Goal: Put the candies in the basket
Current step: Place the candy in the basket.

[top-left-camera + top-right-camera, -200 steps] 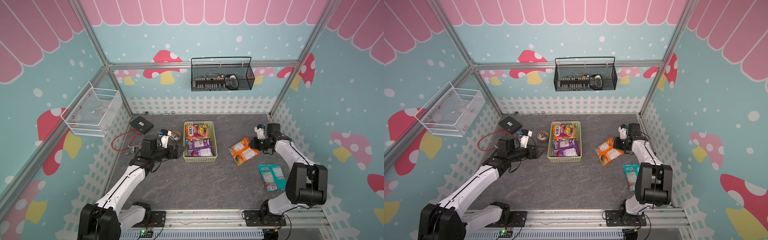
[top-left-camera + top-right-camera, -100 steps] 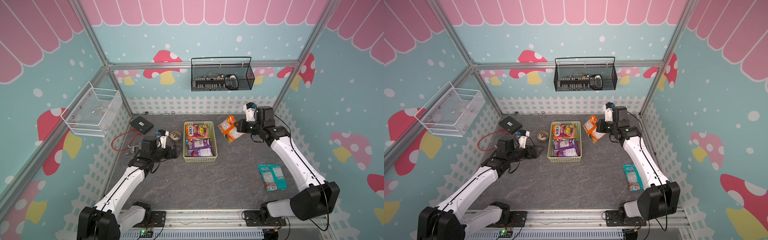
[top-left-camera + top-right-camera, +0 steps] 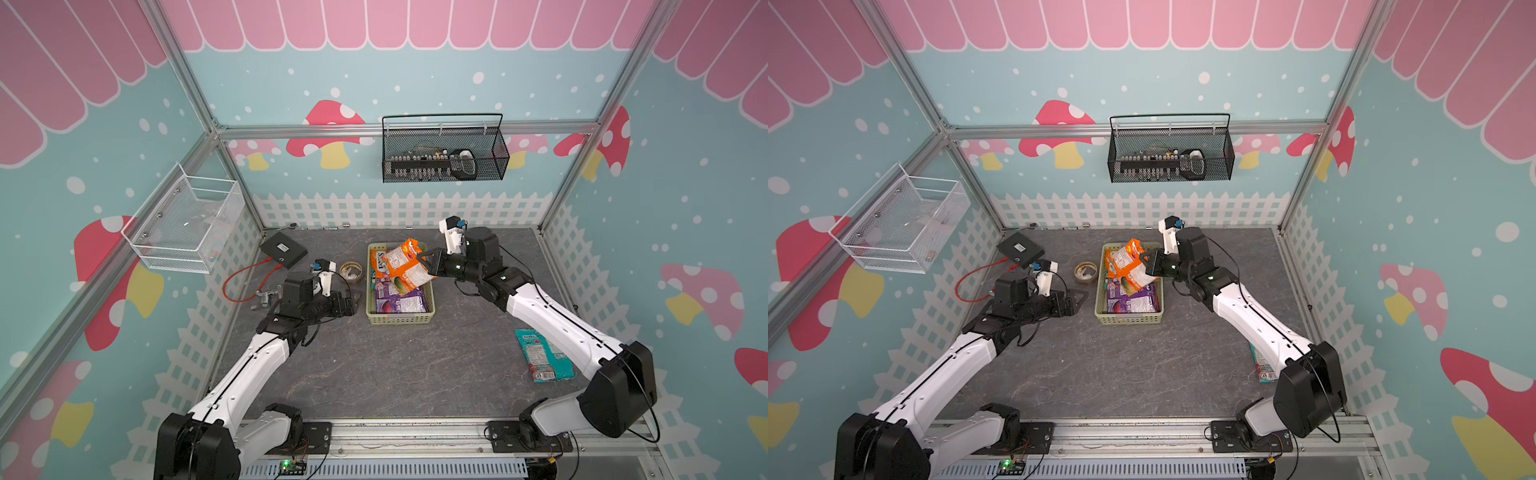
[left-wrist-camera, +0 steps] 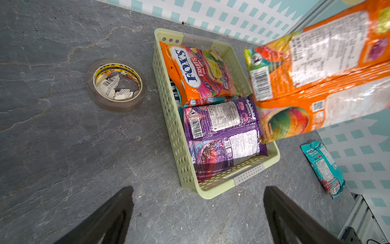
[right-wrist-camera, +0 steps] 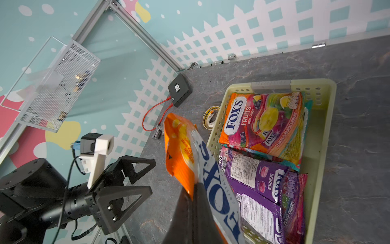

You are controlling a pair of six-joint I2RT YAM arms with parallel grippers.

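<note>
The pale yellow-green basket (image 3: 400, 319) (image 4: 211, 193) stands mid-table and holds an orange-pink FOX'S candy bag (image 4: 202, 74) and purple bags (image 4: 221, 131). My right gripper (image 3: 426, 266) (image 5: 195, 190) is shut on the edge of an orange candy bag (image 3: 405, 266) (image 4: 316, 80), which hangs tilted over the basket's far half. A teal candy bag (image 3: 542, 353) (image 4: 322, 166) lies flat on the table at the right, partly behind the right arm. My left gripper (image 3: 353, 303) (image 4: 198, 190) is open and holds nothing, low over the table just left of the basket.
A tape roll (image 3: 351, 271) lies left of the basket's far end. A black box (image 3: 284, 249) with a red cable sits at the back left. A black wire basket (image 3: 444, 156) hangs on the back wall and a white mesh basket (image 3: 183, 224) on the left wall.
My right arm lifted the orange bag off the table at the right and carried it left, over the basket. The left arm has barely moved.
</note>
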